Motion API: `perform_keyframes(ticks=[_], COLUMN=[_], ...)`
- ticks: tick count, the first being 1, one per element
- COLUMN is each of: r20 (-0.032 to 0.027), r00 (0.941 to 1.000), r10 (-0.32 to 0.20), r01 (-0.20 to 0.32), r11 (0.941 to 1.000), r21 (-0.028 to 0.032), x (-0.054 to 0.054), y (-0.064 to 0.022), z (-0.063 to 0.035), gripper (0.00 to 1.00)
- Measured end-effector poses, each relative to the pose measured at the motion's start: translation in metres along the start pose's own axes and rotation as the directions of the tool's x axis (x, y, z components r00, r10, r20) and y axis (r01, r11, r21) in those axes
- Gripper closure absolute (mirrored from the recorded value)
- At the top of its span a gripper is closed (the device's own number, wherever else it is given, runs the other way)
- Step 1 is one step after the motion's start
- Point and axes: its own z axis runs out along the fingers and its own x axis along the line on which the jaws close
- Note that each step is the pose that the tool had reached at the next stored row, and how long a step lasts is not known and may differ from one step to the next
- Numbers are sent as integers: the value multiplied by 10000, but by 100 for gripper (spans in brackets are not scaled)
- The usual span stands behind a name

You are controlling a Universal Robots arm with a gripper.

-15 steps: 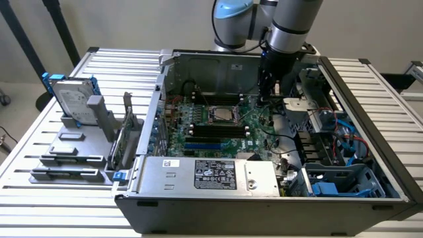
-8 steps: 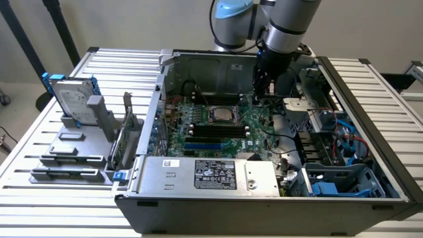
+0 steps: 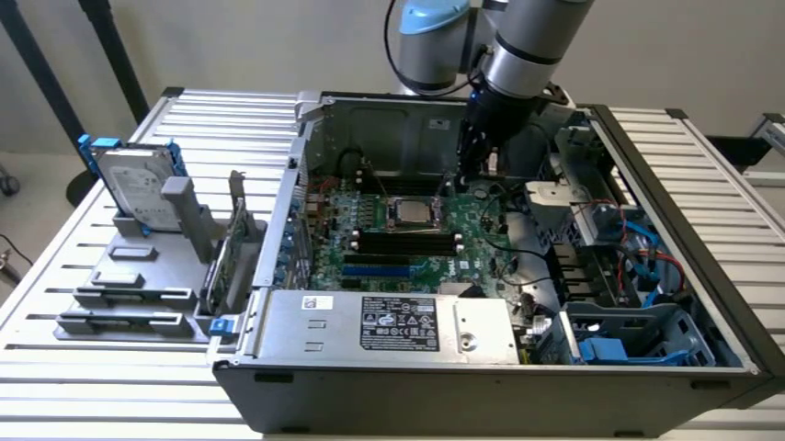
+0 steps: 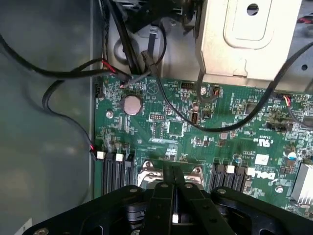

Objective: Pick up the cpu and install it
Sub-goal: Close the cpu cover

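Open computer case [image 3: 491, 395] sat on a slatted table [image 3: 50, 303] with the power supply [image 3: 392, 322] inside it. Hard drive [image 3: 132, 188] in blue brackets stood upright in a grey rack [image 3: 160, 262] beside it, and a coin battery [image 4: 131, 104] sat on the green motherboard [image 4: 254, 110].

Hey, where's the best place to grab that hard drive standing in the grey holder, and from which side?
Probably its top edge, coming down from above. The hard drive stands on edge in the grey holder, its lower part seated behind a grey post, so the top looks free. Close across its thin flat faces, between the blue brackets.
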Motion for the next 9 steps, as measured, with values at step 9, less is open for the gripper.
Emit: perform_keyframes(ticks=[9], r20=[-35], r00=[10000], r10=[23], r01=[-21], r11=[9992], r21=[411], x=[21], y=[-270], z=[47], gripper=[89])
